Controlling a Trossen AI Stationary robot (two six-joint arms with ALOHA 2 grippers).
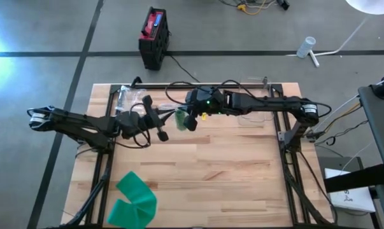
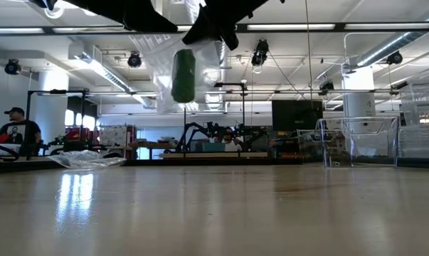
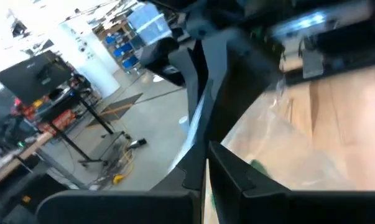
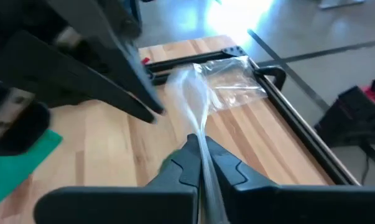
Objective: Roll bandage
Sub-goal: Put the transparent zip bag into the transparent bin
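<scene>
Your right gripper (image 1: pixel 186 121) pinches the clear bag (image 4: pixel 196 93), jaws clenched. The green bandage roll (image 2: pixel 183 75) hangs upright inside, below the jaws. It's midway between arms.

Non-task items: red and black box (image 1: pixel 153 37) on floor, upper left of high view, cable trailing right. White lamp base (image 1: pixel 312 51) upper right. Clear plastic container (image 2: pixel 356 142) at right of low view, crumpled plastic bag (image 2: pixel 89 159) at left; seated person (image 2: pixel 13 129) far left.
</scene>
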